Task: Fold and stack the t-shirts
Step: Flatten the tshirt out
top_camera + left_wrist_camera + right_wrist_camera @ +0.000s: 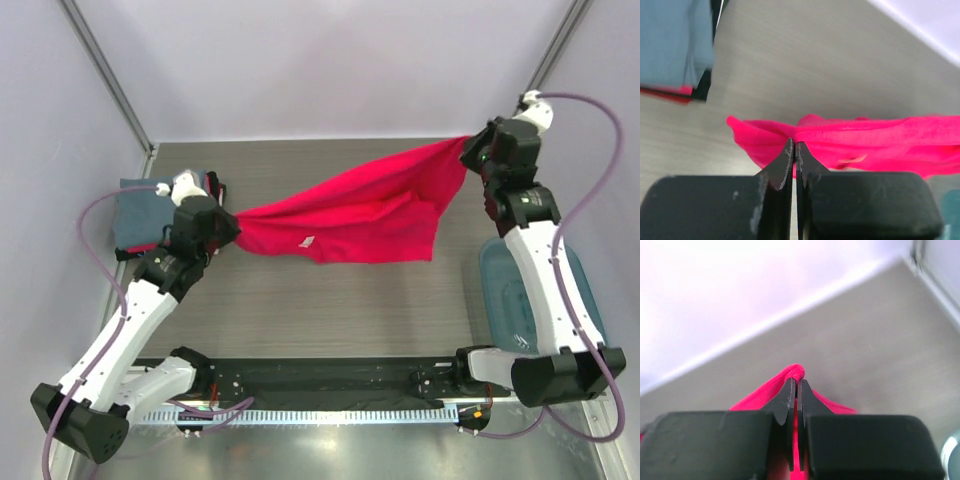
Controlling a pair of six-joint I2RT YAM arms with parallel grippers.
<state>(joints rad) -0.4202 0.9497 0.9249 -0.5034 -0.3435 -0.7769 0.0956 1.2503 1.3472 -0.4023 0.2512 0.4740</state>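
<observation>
In the top view, we hold the red-pink t-shirt [360, 215] stretched between both arms and sagging in the middle, its long axis running from left to far right over the counter [300, 310]. Our left tool [232, 222] is clamped on the shirt's left end, just beside the folded stack [135, 212] at far left. Our right tool [470, 150] pinches the opposite end, beyond the teal tub [500, 290].

The left wrist view shows that tool closed on bunched cloth, with the blue-grey tee [670, 40] off to its left. The right wrist view shows the same tight pinch on a red corner.

We judge the shirt must be laid flat before folding; the left arm is nearer the stack.
</observation>
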